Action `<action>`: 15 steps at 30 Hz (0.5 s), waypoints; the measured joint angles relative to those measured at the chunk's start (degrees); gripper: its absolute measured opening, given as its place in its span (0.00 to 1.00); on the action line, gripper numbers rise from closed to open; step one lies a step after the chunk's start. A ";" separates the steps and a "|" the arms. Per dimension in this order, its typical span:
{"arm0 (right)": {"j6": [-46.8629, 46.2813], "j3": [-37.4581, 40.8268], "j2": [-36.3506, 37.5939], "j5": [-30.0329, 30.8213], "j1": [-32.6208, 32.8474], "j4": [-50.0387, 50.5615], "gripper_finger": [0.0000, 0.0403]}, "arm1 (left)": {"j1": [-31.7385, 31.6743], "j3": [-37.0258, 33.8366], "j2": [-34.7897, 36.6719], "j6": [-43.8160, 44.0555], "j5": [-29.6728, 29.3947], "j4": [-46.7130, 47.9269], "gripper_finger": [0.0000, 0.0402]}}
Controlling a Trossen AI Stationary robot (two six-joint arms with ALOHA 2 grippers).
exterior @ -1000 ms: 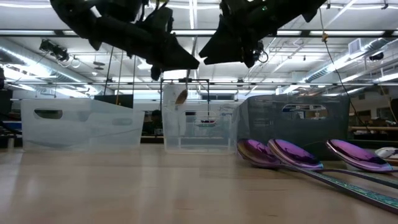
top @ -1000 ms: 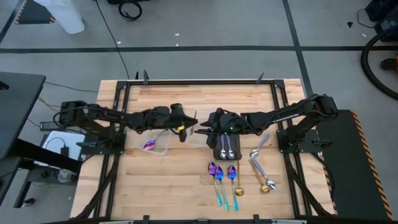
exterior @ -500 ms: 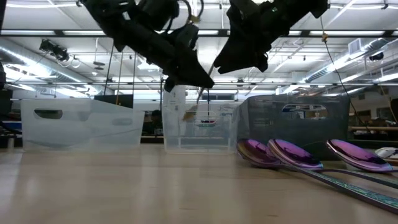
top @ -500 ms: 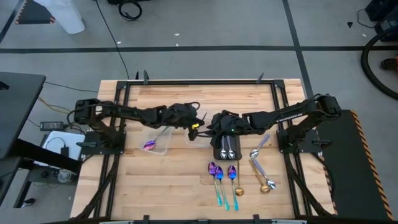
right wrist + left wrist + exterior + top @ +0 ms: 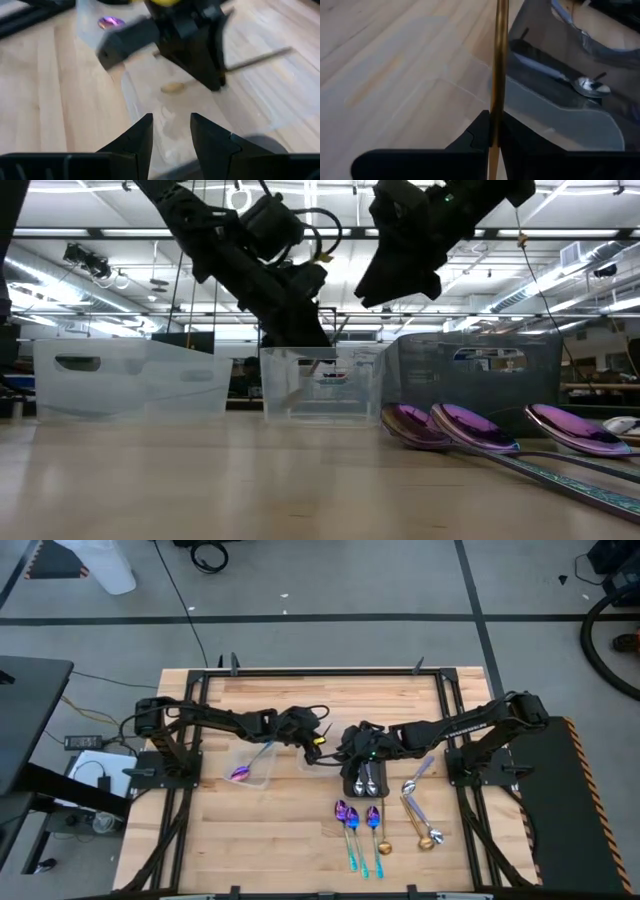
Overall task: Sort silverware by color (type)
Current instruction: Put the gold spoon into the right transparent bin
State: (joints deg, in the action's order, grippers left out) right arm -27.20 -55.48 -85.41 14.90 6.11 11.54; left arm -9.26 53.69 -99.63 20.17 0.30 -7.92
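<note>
My left gripper point(image 5: 318, 746) is shut on a gold spoon point(image 5: 172, 87) and is at the rim of the middle clear tub point(image 5: 320, 385). My right gripper point(image 5: 344, 748) is open and empty, just to the right of it and higher point(image 5: 385, 280). A purple spoon point(image 5: 240, 773) lies in the left clear tub point(image 5: 262, 778). Two silver spoons point(image 5: 365, 780) lie in the dark grey tray point(image 5: 350, 788). Three purple spoons point(image 5: 348, 818), two gold spoons point(image 5: 427, 832) and a silver spoon point(image 5: 415, 780) lie flat on the table nearer the front. My left gripper pinches the gold spoon's slim handle point(image 5: 497, 100) between its two fingers point(image 5: 480, 135), partway along it. The fingers come slanting down from the table's left and lie across the handle. The bowl end point(image 5: 172, 87) is low in the tub and the handle's free end point(image 5: 280, 51) sticks out past the fingers.
The three containers stand side by side in mid-table: left clear tub, middle clear tub, grey tray point(image 5: 470, 380). My two grippers are close together over the middle tub. Loose spoons lie at front right; bare wood lies at front left point(image 5: 260, 840).
My left gripper has gone toward the table's right edge and down, carrying the gold spoon from above the tubs into the middle clear tub. My right gripper has stayed open, almost in place above.
</note>
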 joint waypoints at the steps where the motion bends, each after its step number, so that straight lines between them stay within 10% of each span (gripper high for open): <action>1: -0.15 0.00 0.00 0.00 0.00 0.39 0.35 | 0.00 -0.02 0.04 -0.10 0.00 0.14 0.10; 15: -0.39 0.00 2.08 -3.19 1.95 3.98 0.35 | 1.99 -0.06 2.91 -10.80 -0.04 0.14 0.36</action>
State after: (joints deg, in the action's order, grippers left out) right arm -27.59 -55.48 -83.33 11.70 8.06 15.53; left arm -7.26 53.63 -96.72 9.37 0.26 -7.78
